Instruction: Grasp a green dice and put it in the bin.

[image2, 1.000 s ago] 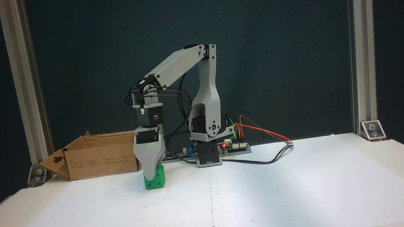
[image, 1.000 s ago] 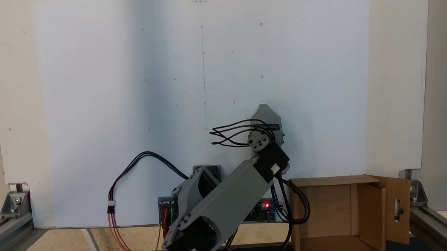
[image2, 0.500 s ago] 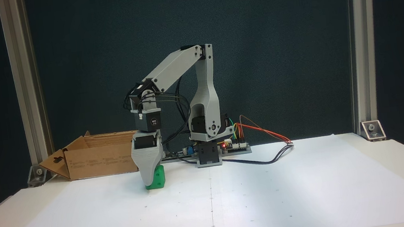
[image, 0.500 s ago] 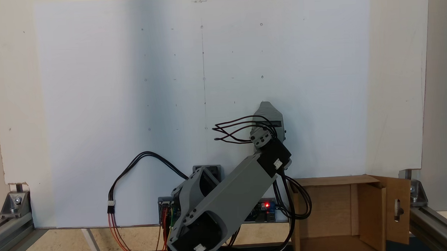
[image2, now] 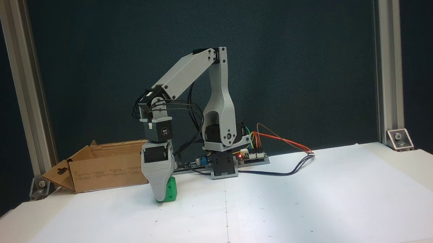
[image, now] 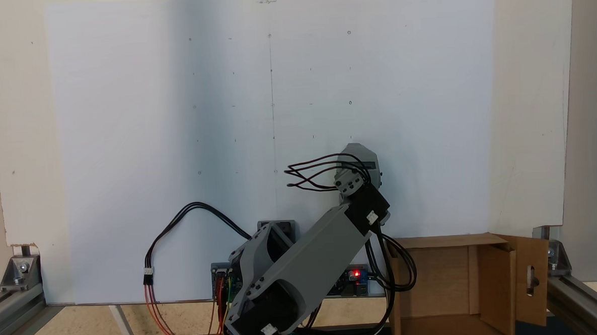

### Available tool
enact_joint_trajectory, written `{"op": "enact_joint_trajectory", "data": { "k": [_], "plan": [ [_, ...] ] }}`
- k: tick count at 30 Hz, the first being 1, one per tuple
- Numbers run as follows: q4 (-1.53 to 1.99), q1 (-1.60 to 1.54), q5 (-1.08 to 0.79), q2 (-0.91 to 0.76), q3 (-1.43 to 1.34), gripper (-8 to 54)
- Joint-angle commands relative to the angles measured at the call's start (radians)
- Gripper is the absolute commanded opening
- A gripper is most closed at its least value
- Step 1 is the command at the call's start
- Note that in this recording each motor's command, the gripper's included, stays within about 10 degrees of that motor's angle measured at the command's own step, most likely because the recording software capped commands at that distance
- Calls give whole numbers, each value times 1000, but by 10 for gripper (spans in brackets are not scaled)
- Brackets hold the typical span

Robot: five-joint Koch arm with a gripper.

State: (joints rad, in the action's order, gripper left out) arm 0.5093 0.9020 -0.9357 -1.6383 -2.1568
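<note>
The green dice (image2: 172, 189) rests on the white paper, left of the arm's base in a fixed view. My grey gripper (image2: 162, 198) points straight down and reaches the paper. Its broad front jaw covers the dice's left half, and the other jaw lies behind it, hidden. From above, the gripper (image: 361, 157) hides the dice under it. The bin (image2: 103, 172), a brown cardboard box, stands just behind and to the left of the gripper, with a slotted flap (image2: 59, 173) folded outward. The bin (image: 443, 241) is open at the lower right in the view from above.
The arm's base and control board (image2: 241, 157) sit at the back of the paper, trailing red and black cables (image2: 288, 168). Aluminium frame posts (image2: 28, 99) stand at the table's back corners. White paper (image2: 293, 211) covers the table in front and to the right.
The gripper has come down from above the dice to the paper and shifted slightly left in the front view. Its front jaw now covers part of the dice, which has stayed in place.
</note>
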Motion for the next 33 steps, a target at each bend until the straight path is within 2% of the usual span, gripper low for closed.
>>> {"op": "enact_joint_trajectory", "data": {
  "k": [1,5,9,13,15,25,28,33],
  "plan": [
    [-14,0,-86,-3,14,267],
    [-34,-5,-83,-11,15,118],
    [-28,-25,-61,-41,15,114],
    [72,-66,52,-81,94,115],
    [254,-115,184,-97,239,114],
    [774,-192,498,-112,885,115],
    [900,-123,597,-112,983,115],
    [884,97,629,-110,1046,115]
  ]
}}
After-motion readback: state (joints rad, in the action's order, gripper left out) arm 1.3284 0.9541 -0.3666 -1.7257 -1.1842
